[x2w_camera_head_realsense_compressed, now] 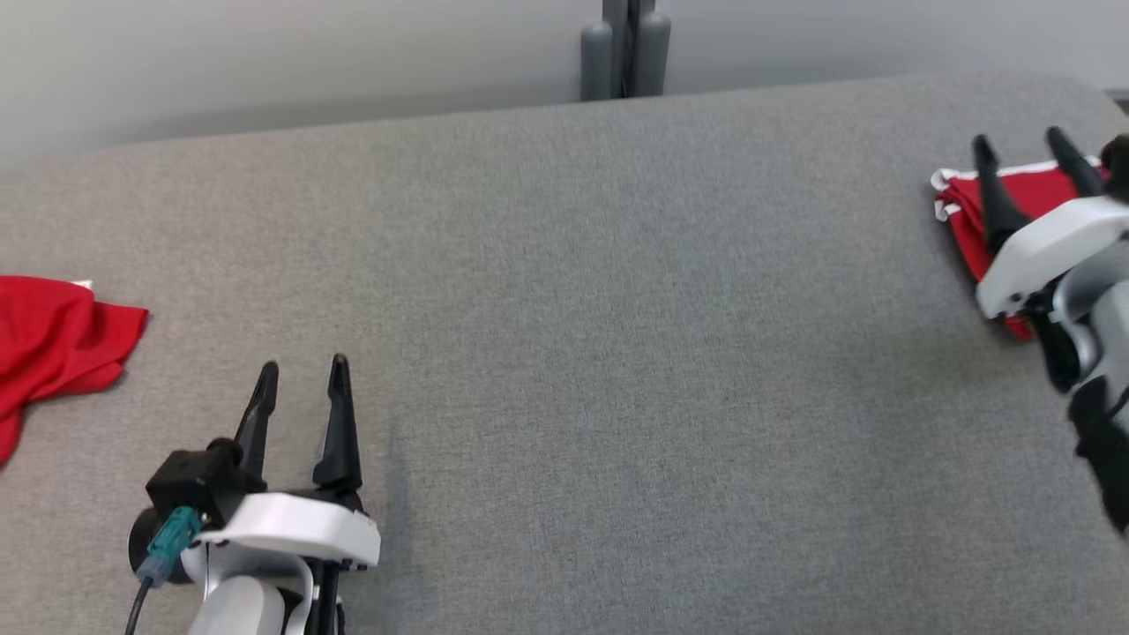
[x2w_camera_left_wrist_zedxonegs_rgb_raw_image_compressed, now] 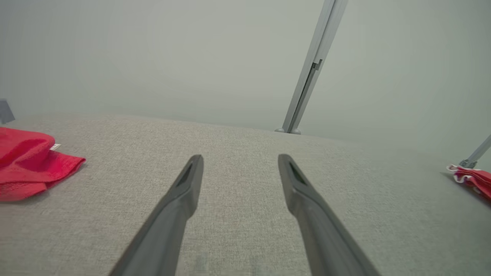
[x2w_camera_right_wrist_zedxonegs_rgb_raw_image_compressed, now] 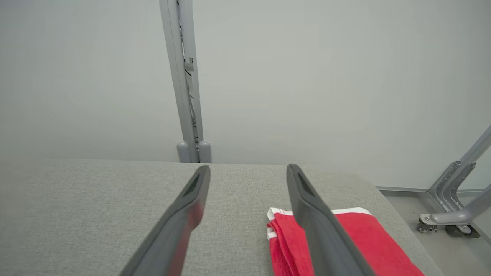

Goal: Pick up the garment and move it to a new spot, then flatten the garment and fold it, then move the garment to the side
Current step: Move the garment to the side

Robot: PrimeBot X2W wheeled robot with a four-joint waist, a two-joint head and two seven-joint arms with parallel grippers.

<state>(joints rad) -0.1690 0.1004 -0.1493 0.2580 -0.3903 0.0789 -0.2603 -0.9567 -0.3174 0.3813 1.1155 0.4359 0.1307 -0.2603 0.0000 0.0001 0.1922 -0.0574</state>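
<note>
Right gripper (x2w_camera_right_wrist_zedxonegs_rgb_raw_image_compressed: pixel 248 168): both fingers (x2w_camera_right_wrist_zedxonegs_rgb_raw_image_compressed: pixel 312 214) are standing spread, nothing pinched between them. In the wrist view one finger is crossing in front of the folded garment (x2w_camera_right_wrist_zedxonegs_rgb_raw_image_compressed: pixel 356 234) and the other is lying over bare grey fabric. Whether a tip is touching cloth cannot be told. Left gripper (x2w_camera_head_realsense_compressed: pixel 304 363): its fingers (x2w_camera_left_wrist_zedxonegs_rgb_raw_image_compressed: pixel 172 214) are likewise standing wide apart and empty, pointing across the padded table top (x2w_camera_head_realsense_compressed: pixel 617 309), well apart from any cloth. The garment, red with a white trim, is lying in a compact flat stack near the far right end of the table, edges roughly squared, close to the rounded corner. A second red cloth (x2w_camera_head_realsense_compressed: pixel 53 339) is sitting crumpled at the left edge, near the left gripper but not touching it. A grey post (x2w_camera_head_realsense_compressed: pixel 624 44) is rising behind the table's far edge. Judgement: picking up, flattening and folding are looking done, and the stack is already sitting to the side, so the task is reading as near its end. What is remaining is probably clearing the right arm away without dragging the top layer.
</note>
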